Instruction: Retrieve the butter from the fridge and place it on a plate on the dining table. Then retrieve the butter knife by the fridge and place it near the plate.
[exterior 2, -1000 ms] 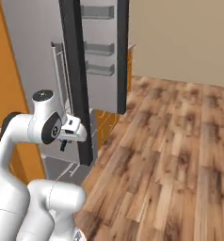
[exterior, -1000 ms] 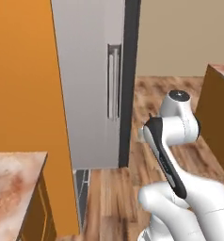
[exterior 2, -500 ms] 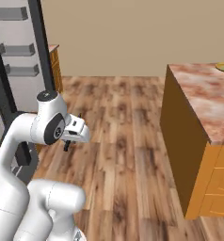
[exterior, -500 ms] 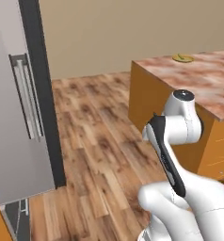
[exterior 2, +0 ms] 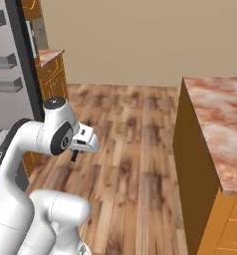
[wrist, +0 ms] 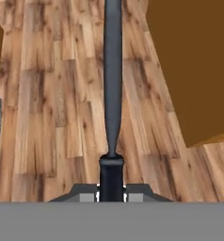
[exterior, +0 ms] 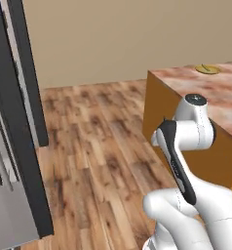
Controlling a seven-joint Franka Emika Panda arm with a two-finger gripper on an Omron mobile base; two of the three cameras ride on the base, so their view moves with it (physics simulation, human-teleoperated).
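Since a moment ago my base has been turning away from the fridge (exterior: 13,146), so both base views are now sweeping across wooden floor (exterior: 98,146) toward the dining table (exterior: 220,93). Counting things, I am seeing one fridge, one table, one plate (exterior: 207,69) lying far back on the marbled top, and one butter knife (wrist: 112,80). My pincer (wrist: 111,190) is clenching that knife by its handle, the dark blade running straight ahead above the floorboards in the hand view. My arm is folding close to my body, elbow high, with the hand (exterior 2: 83,142) pointing forward and slightly down.
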